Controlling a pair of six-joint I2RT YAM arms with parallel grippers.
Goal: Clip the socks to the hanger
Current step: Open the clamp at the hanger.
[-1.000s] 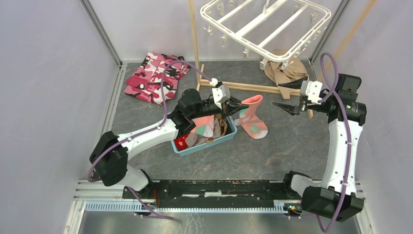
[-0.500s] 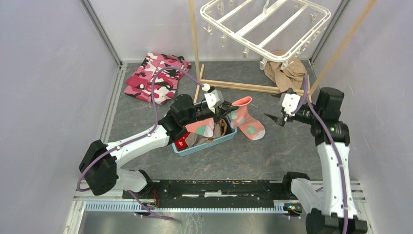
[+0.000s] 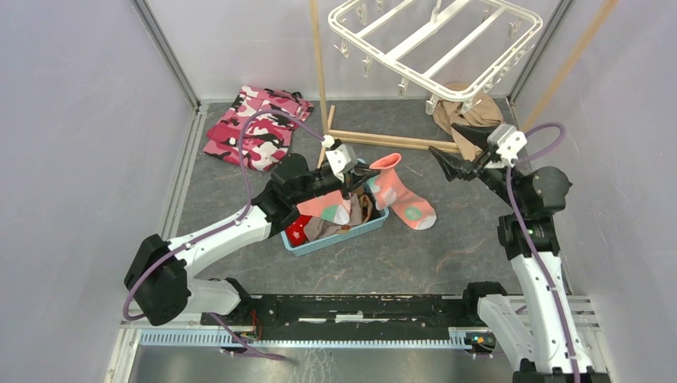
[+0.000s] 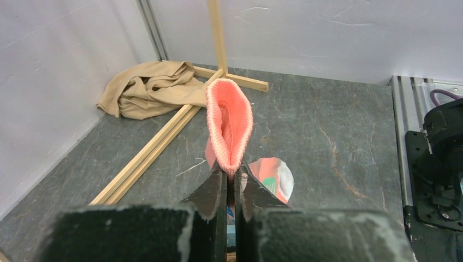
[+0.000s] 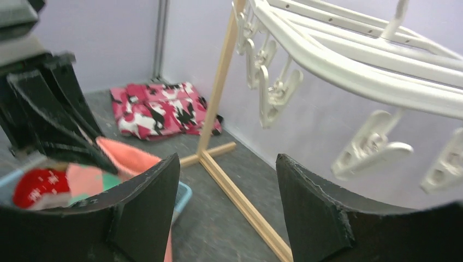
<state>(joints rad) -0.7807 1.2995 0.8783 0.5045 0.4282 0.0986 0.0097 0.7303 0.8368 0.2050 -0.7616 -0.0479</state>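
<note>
**Inspector:** Status of the left gripper [image 4: 230,177]?

**Assistant:** Its fingers are together, clamped on the cuff of the salmon-pink sock [image 3: 403,199]. The sock's long axis runs from the cuff toward the lower right of the top view. The toe appears to rest on the table [image 3: 447,247], but I cannot confirm contact.

**Inspector:** And the hanger [image 5: 349,71]?

**Assistant:** It is at the upper centre-right, beyond the sock. The right gripper [image 3: 457,148], fingers apart and empty, is the nearer one, just below the rim.

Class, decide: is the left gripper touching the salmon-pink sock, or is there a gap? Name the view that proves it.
Touching. In the left wrist view the left gripper pinches the cuff of the salmon-pink sock between shut jaws.
</note>
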